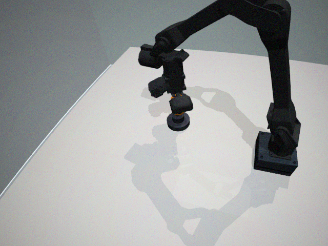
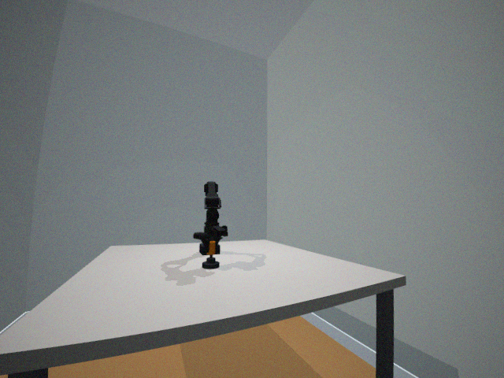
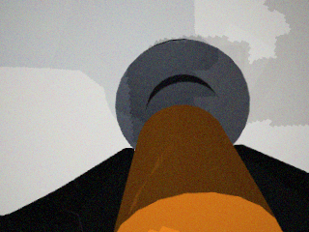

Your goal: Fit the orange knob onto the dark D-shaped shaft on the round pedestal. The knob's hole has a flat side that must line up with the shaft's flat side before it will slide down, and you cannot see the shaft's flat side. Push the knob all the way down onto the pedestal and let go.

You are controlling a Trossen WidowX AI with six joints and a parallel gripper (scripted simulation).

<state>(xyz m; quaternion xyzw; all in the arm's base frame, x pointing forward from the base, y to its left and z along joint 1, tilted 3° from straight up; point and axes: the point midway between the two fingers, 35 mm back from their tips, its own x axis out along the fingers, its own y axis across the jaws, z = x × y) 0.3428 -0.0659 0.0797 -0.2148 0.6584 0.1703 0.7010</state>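
Note:
The orange knob (image 2: pixel 211 247) (image 3: pixel 183 159) is upright in my gripper (image 2: pixel 209 249) (image 3: pixel 182 157), which is shut on it. In the top view the fingers hide most of the knob; a thin orange edge shows below them. The round dark pedestal (image 1: pixel 178 128) (image 2: pixel 210 265) (image 3: pixel 183 55) stands on the table directly under the knob. A narrow dark piece of the shaft (image 2: pixel 210 256) shows between the knob's bottom and the pedestal's raised middle, so the knob is not down on the pedestal. Whether the shaft's tip is inside the hole, and where its flat side faces, is hidden.
The arm's base (image 1: pixel 275 156) stands on the white table (image 1: pixel 79 185) (image 2: pixel 134 301) to the right in the top view. The arm arches over from it to the pedestal. Shadows of the arm lie around the pedestal. The table's edge (image 1: pixel 55 127) runs along the left.

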